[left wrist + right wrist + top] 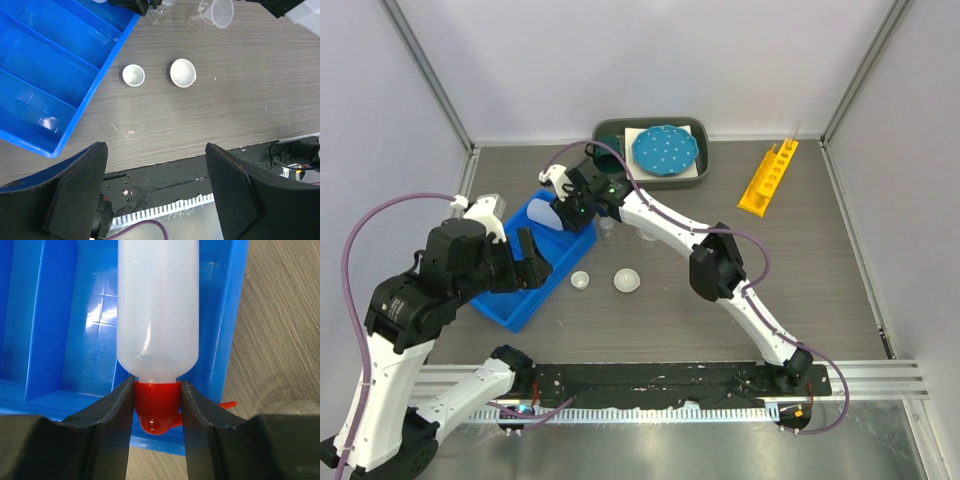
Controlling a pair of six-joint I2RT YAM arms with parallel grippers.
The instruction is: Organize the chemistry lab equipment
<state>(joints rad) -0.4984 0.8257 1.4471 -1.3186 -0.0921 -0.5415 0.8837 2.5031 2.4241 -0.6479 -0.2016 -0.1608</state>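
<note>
Two fingers (112, 425) of our right gripper (157, 390) pinched the white squeeze bottle (157, 305) by its red cap (157, 397) above the blue tray (55, 340), likely to lower it inside, while our left gripper (155, 167) hovered wide open.

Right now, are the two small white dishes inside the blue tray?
No, both small round dishes sit on the table beside the blue tray.

Robotics lab test cell: plain white panel walls (620, 60) w/ aluminium posts (428, 75) top of frame, grey wood-grain table (820, 270), arms' black mount plate (670, 378) along bottom, yellow test-tube rack (768, 178) upper right.
</note>
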